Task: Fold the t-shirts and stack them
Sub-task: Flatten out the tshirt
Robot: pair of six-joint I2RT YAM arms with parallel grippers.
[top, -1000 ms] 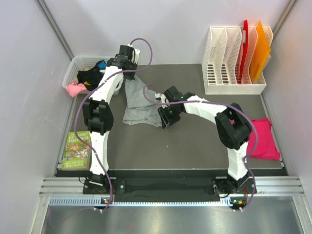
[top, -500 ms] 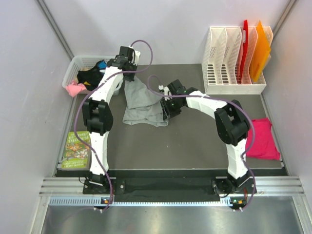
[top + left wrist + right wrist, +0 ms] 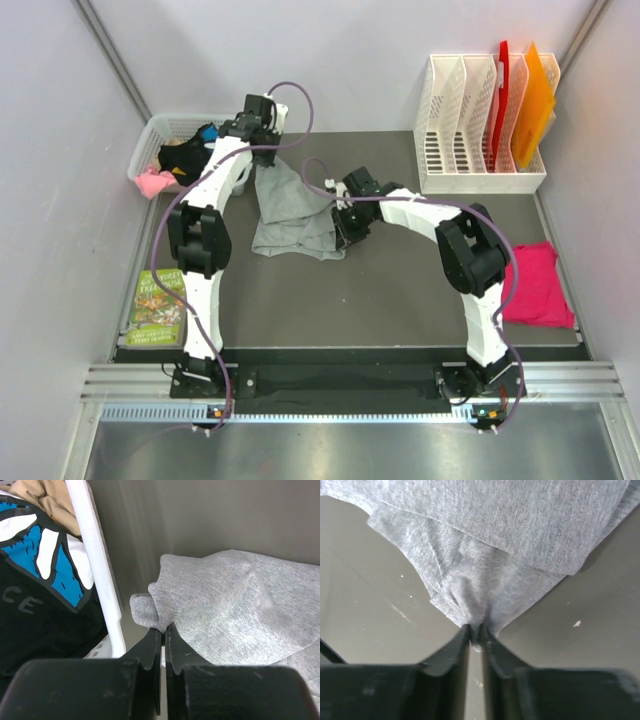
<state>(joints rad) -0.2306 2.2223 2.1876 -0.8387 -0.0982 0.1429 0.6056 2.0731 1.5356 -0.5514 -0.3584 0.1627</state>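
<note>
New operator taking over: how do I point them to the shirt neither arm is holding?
Find the white file rack at the far right corner, then follow the right wall toward the near edge. The pink shirt lies flat there, the only cloth on that side; the grey shirt is mid-table.

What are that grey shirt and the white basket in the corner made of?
The grey shirt looks like soft knitted jersey, probably cotton or a blend. It is matte and heathered, with fine speckled fibres and a stitched hem. The white basket looks like smooth moulded plastic, faintly glossy, with a stiff straight rim. The exact plastic cannot be told.
</note>
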